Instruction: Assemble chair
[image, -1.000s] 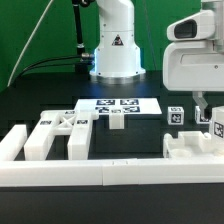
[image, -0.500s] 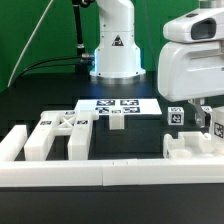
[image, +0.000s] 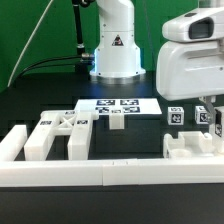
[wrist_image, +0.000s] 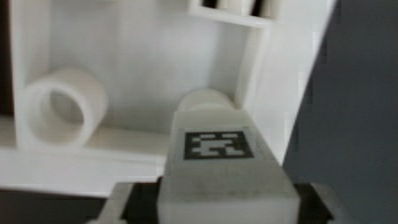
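Observation:
My gripper (image: 207, 111) hangs at the exterior view's right and is closing on a small white tagged block (image: 206, 120). In the wrist view the block (wrist_image: 217, 115) stands between the dark fingers (wrist_image: 139, 200) of the gripper (wrist_image: 222, 203), its tag facing the camera. It stands in a socket of a white chair panel (image: 188, 148). In the wrist view this panel (wrist_image: 125, 50) shows a round socket (wrist_image: 61, 106). Another tagged block (image: 176, 116) sits beside it. One frame with two bars lies at the left, and a small block (image: 116, 122) lies in the middle.
The marker board (image: 120, 103) lies flat in front of the robot base (image: 113, 55). The long low white border rail (image: 100, 173) runs along the front of the table. Cables trail at the back left.
My gripper has turned in place and is closing on the tagged block. The other parts have not moved.

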